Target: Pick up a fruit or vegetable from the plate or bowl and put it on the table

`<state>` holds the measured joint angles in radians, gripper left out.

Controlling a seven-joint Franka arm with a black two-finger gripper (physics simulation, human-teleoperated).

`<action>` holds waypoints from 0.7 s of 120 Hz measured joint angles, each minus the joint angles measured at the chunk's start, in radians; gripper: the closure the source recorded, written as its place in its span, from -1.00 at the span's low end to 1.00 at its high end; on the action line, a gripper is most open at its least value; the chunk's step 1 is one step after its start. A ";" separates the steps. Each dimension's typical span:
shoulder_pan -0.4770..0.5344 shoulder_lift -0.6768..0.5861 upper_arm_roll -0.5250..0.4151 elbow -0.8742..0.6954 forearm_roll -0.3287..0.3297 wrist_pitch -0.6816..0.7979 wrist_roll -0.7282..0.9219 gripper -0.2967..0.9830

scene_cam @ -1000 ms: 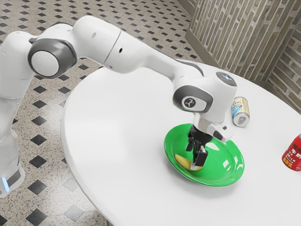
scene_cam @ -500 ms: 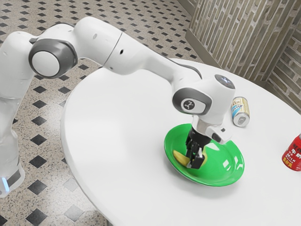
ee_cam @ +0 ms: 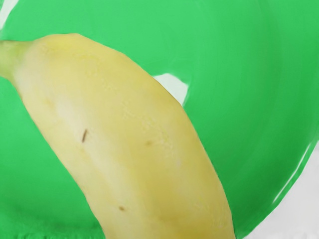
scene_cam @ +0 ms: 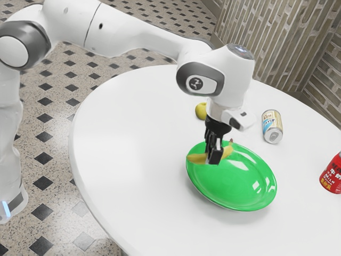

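Observation:
In the exterior view my black gripper (scene_cam: 214, 156) is shut on a yellow banana (scene_cam: 197, 158), which sticks out on both sides of the fingers. Both hang above the far-left part of the green plate (scene_cam: 234, 184). Seen from my hand, the banana (ee_cam: 124, 129) is large and close, with the green plate (ee_cam: 239, 99) beneath it. The middle of the banana is hidden behind the fingers in the exterior view.
A yellow-green round fruit (scene_cam: 201, 111) rests on the white table (scene_cam: 133, 144) behind my hand. A can (scene_cam: 272, 127) lies beyond the plate, and a red can (scene_cam: 332, 175) stands at the exterior view's right edge.
The banana has risen out of the plate with my gripper, moving up and toward the exterior view's left. The round fruit behind the hand has come into sight.

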<state>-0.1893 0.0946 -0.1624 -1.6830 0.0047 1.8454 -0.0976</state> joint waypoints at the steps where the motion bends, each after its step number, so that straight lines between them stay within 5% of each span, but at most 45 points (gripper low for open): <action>1: 0.000 -0.007 0.000 -0.005 0.000 -0.001 0.000 0.38; 84: 0.009 -0.367 0.028 -0.387 -0.013 -0.003 -0.021 0.24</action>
<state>-0.1799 -0.2727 -0.1347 -2.0702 -0.0079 1.8425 -0.1185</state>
